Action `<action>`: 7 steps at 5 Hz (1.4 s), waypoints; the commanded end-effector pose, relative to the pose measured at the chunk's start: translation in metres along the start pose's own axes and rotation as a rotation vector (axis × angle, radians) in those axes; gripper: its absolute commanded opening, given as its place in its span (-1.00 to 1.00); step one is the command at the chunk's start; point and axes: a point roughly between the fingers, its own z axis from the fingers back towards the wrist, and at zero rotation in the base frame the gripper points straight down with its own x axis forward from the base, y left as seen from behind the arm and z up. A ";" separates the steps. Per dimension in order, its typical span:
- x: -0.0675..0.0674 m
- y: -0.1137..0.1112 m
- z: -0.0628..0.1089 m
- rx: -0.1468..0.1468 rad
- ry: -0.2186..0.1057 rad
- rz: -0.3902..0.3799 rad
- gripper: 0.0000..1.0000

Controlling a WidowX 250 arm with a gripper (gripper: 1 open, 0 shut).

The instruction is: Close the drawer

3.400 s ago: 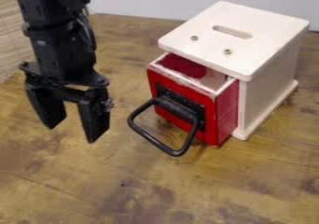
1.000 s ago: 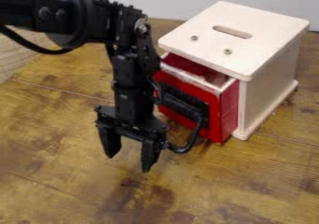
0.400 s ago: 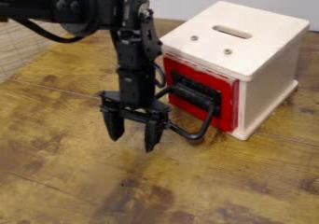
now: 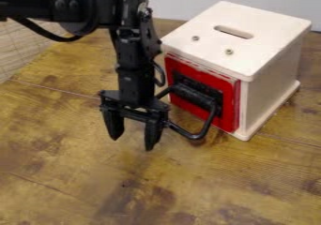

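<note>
At the right of centre, I see the drawer (image 4: pixel 201 99) seated in its cabinet (image 4: pixel 251 51), red face nearly flush with the cream-white front. A black panel sits on that face, and the large black loop handle (image 4: pixel 198 126) projects down toward the table. The cabinet stands on a worn wooden tabletop (image 4: pixel 75 182) with visible grain and dark scuffs; a pale wall runs behind it. On the cabinet's top I see a slot (image 4: pixel 232 30) and two small dark dots near the front edge. The black arm (image 4: pixel 88 8) reaches in from the upper left and drops straight down in front of the drawer. Its gripper (image 4: pixel 134 130) hangs just left of the handle, fingers spread apart, pointing at the table and holding nothing. I cannot tell whether the nearer finger touches the loop.
</note>
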 end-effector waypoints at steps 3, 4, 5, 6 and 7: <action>0.006 0.010 0.026 -0.022 -0.091 0.041 1.00; 0.003 0.010 0.027 -0.022 -0.086 0.040 1.00; 0.002 0.010 0.028 -0.021 -0.080 0.039 1.00; 0.002 0.011 0.030 -0.021 -0.074 0.037 1.00; 0.001 0.011 0.032 -0.021 -0.069 0.035 1.00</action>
